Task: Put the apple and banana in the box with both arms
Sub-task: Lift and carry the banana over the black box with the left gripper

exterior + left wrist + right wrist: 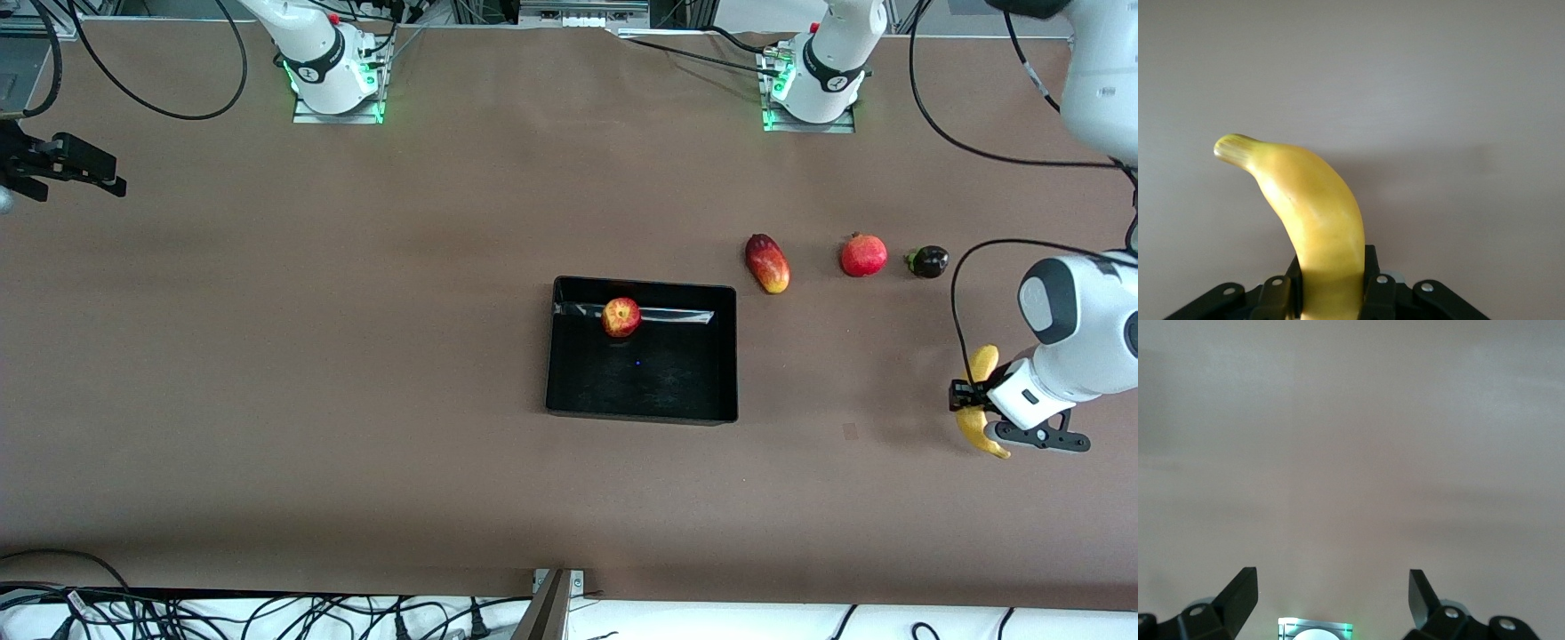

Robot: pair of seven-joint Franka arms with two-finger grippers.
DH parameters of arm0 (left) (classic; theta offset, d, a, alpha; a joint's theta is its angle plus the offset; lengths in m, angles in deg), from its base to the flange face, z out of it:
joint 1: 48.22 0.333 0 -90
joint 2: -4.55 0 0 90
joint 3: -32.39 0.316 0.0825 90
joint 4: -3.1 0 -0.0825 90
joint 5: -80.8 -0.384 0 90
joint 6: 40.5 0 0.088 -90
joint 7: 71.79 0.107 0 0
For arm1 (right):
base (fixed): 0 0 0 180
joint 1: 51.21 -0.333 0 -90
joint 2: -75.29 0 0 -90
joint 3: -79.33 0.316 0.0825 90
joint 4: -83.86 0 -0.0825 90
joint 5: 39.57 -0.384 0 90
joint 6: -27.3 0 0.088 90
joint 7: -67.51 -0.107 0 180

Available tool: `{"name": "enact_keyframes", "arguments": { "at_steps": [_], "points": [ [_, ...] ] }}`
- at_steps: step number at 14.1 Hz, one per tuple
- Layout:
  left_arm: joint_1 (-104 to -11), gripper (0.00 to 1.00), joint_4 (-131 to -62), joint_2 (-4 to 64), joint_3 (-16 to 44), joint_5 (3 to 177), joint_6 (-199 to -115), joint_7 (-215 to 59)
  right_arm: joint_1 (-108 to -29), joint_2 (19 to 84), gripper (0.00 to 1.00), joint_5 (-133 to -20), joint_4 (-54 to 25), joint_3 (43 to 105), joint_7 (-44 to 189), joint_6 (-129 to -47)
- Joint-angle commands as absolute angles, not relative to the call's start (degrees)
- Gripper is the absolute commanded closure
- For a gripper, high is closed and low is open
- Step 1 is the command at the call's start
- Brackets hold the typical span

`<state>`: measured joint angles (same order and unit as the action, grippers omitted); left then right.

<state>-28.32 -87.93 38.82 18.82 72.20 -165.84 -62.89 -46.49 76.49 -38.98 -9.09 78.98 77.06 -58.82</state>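
The apple (621, 316), red with yellow patches, sits inside the black box (658, 382), near the wall on the robots' side. The yellow banana (982, 364) is at the left arm's end of the table, nearer the front camera than the other fruits. My left gripper (967, 397) is shut on the banana's middle. In the left wrist view the banana (1315, 207) rises from between the two black fingers (1377, 287), with its stem tip free. My right gripper (111, 175) waits open over the right arm's end of the table. The right wrist view shows the gripper (1333, 587) with nothing between its fingers.
A red-yellow mango (767, 263), a red pomegranate (864, 255) and a small dark fruit (927, 261) lie in a row between the box and the left arm's end. The arm bases (336, 80) (813, 89) stand along the robots' edge. Cables run along the front edge.
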Motion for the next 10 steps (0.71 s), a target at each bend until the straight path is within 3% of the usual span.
{"name": "enact_keyframes", "arguments": {
  "at_steps": [1,10],
  "points": [
    [-33.4,1.0,-92.2,30.5,16.1,76.1,-159.6,-75.1,-46.4,76.5,0.0,-39.4,-8.5,79.0,77.4,-58.0],
    [-56.5,1.0,-92.1,33.1,16.0,76.0,-161.2,-110.3,-46.4,76.5,0.0,-39.4,-8.5,78.9,77.4,-58.0]
  ]
}}
